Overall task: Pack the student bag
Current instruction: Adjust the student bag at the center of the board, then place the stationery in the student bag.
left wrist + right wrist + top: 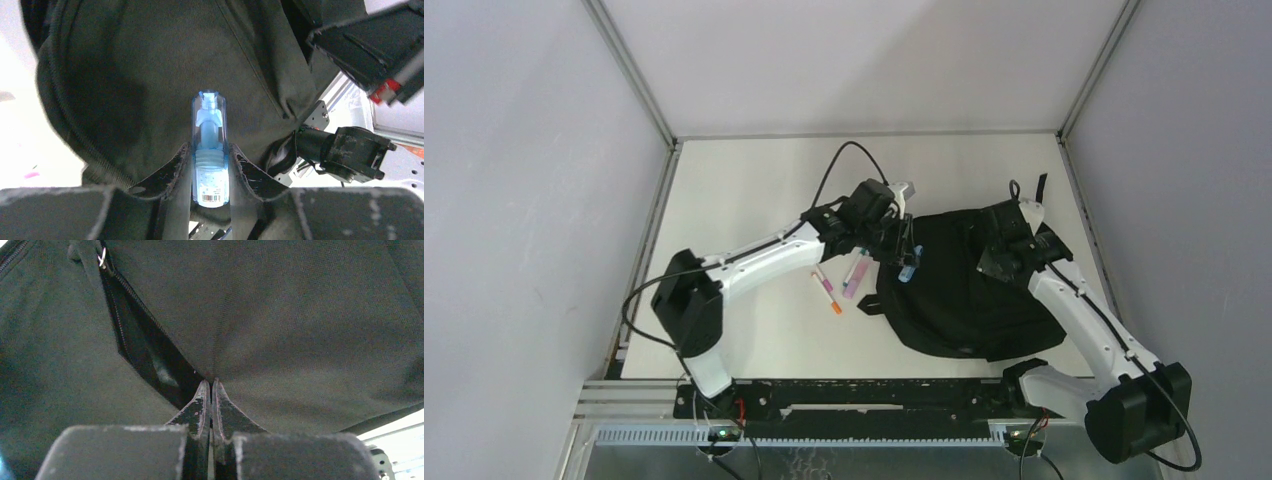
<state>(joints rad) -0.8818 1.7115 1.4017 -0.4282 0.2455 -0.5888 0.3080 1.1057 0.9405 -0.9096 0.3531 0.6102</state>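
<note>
The student bag [969, 300] lies flat in the right half of the bench [744, 200], closer to the near edge than the far one.

My right pincer [210, 390] is clenched on a fold of the bag's black cloth, its jaws pressed tight together with fabric nipped between them. Just beside that pinch a zip slit [142, 352] gapes dark, and a small pull ring [101, 257] sits at its far end. I judge this arm is holding the pocket open for loading.

My left pincer [906, 256] is grasping a blue tube [210, 145], a clear-capped stick with a barcode label that stands straight out between the jaws. It hangs over the bag's left edge. In the wrist view there is only cloth beneath it, and I cannot tell whether an opening lies under it.

Four things wait on the bench just left of the bag, around the bench's middle: an orange-tipped marker, a purple marker, a teal-tipped marker and a pink tube, lying near each other but apart.

By my reckoning the packing is partway at best. The tube is lifted and carried over but not yet inside, the three markers and the pink tube have yet to go, and the zip must be closed afterwards. Whether anything is already in the bag, I cannot see.
</note>
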